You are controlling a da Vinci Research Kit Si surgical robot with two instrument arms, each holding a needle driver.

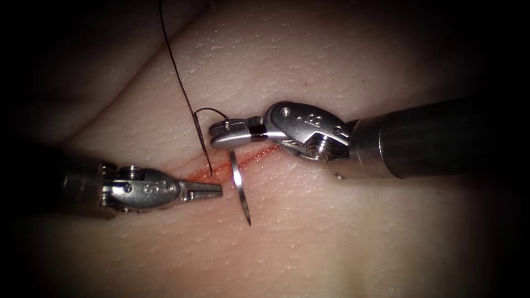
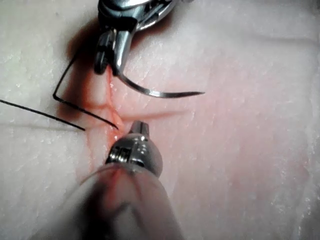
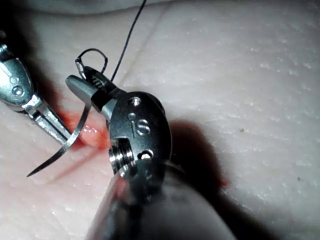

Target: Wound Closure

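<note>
My right tool (image 1: 218,134) reaches in from the right and is shut on the curved needle (image 1: 240,190) near its tail end. The needle hangs free above the tissue (image 1: 342,237), crossing the cut (image 1: 256,154), and its tip points toward the near side. Dark thread (image 1: 179,72) runs from the needle's tail in a small loop, then up and away; a strand also reaches down to the cut. My left tool (image 1: 218,190) lies at the cut's left end, jaws shut with nothing in them. The left wrist view shows the needle (image 2: 160,94) held by the right tool (image 2: 107,65).
Red fluid (image 1: 201,175) stains the cut's left part. Pale tissue spreads on all sides, with a fold (image 1: 110,105) at the far left. The right tool's shaft (image 1: 430,138) lies over the tissue on the right.
</note>
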